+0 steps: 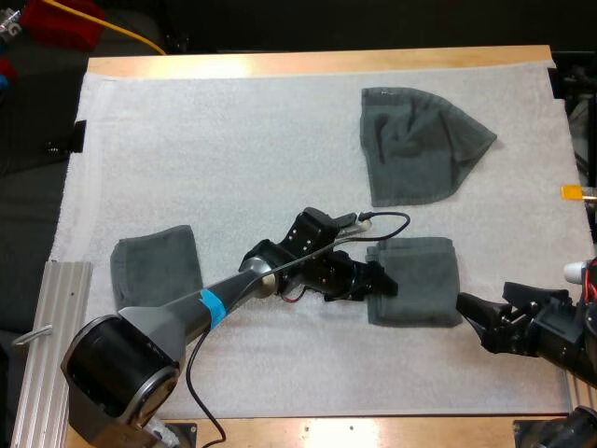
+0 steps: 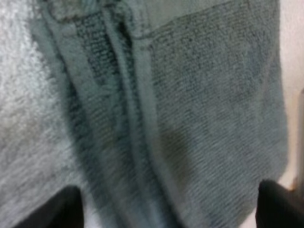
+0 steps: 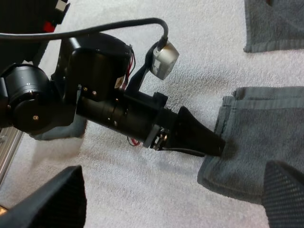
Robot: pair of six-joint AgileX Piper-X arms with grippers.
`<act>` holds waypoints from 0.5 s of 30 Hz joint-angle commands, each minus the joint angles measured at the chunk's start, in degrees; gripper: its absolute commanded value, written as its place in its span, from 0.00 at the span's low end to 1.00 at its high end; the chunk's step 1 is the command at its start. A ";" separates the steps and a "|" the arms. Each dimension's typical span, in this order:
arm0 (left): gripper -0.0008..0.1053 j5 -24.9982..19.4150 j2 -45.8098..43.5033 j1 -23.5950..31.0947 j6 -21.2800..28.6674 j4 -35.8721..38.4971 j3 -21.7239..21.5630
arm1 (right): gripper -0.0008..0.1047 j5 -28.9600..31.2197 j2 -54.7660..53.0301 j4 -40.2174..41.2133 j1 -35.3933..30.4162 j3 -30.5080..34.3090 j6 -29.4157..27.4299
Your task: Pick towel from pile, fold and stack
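Left fingers (image 2: 54, 211) spread over nubby folded towel (image 2: 204, 118).

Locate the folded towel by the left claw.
High view: the folded towel lies near-right on the mat, between the left claw at its left edge and the right claw at its right corner, nearer than the crumpled towel.

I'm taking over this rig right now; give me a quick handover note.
Left gripper: open, at the left edge of the middle folded towel.
Right gripper: open, at that towel's right edge.
A second folded towel lies at the left of the mat; a loose towel lies far right.
Done: two towels folded.
Left: stack them, then fold and stack the loose one.
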 commanded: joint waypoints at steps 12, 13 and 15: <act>0.68 2.46 1.15 -0.23 -6.78 1.57 -2.33 | 0.71 -0.36 -0.12 0.07 0.10 -0.08 0.26; 0.68 4.22 1.94 -0.23 -7.60 1.89 -3.32 | 0.71 -0.36 -0.12 0.07 0.10 -0.08 0.28; 0.68 6.86 3.61 -0.27 -8.90 2.85 -5.31 | 0.71 -0.36 -0.12 0.07 0.10 -0.08 0.52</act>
